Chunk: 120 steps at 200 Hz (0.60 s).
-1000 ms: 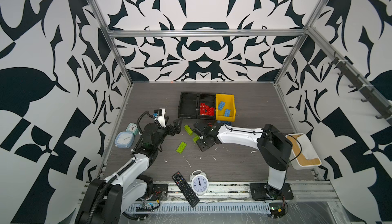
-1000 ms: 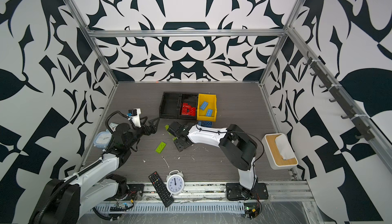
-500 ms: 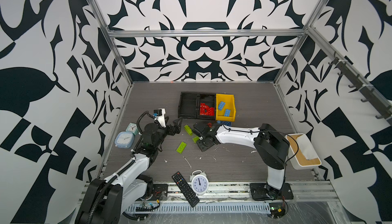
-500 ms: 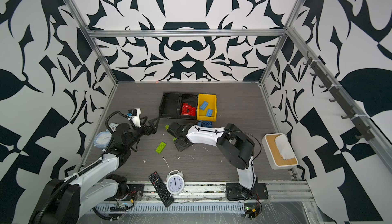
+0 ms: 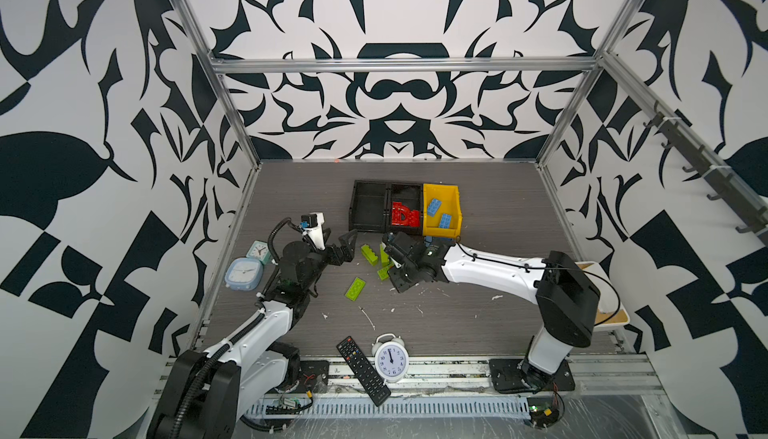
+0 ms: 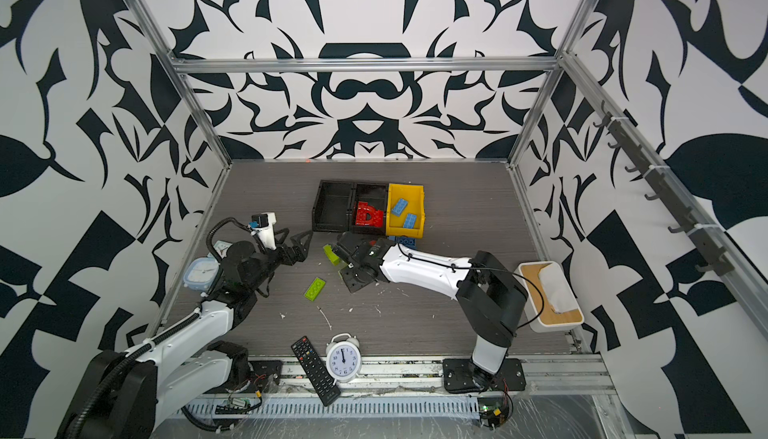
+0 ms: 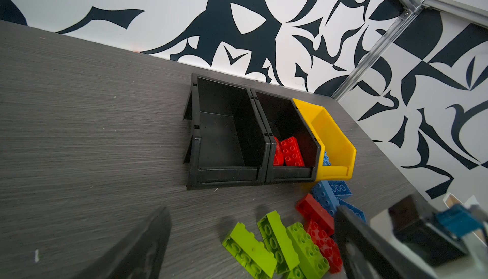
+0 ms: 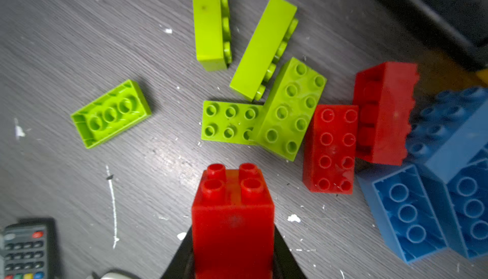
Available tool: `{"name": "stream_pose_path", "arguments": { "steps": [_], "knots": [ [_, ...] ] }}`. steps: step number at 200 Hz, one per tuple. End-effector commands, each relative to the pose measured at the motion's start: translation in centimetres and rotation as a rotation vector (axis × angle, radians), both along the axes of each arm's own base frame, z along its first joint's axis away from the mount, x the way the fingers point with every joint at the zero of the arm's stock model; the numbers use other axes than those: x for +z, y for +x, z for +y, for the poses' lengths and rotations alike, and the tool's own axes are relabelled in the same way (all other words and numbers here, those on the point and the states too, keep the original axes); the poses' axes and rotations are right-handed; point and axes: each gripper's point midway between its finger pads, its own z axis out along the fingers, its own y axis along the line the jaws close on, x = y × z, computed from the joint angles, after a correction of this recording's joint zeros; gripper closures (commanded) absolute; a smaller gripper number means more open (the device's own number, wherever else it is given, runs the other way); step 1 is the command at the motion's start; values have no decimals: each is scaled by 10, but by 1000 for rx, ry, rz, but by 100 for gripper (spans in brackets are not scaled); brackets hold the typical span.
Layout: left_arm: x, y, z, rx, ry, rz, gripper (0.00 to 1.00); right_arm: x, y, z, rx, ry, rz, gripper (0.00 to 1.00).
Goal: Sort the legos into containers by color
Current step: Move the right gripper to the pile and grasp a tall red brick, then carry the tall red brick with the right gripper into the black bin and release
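Right end effector (image 8: 232,254) clenched on red studded rectangular plastic brick (image 8: 232,211), near front of yellow sloped plastic bin (image 5: 455,208). Brick judged rigid, light, slick; grip flat sides. Left end effector (image 5: 338,243) released, empty.

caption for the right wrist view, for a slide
The right gripper shut on a red brick, with loose green bricks, red bricks and blue bricks on the table.

Red legos (image 5: 402,214) in black bin (image 5: 407,192) — greens (image 5: 356,289) loose.
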Motion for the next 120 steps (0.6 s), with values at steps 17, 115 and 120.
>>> {"name": "stream_pose_path", "arguments": {
  "steps": [17,115,120],
  "knots": [
    [-1,-2,-1,-5,-18,6,1,61,32,23,38,97,-126,70],
    [0,-2,-1,-2,-8,0,1,88,169,13,-106,177,-298,71],
    [0,-2,-1,-2,-9,-1,1,87,173,11,-112,161,-309,71]
  ]
}}
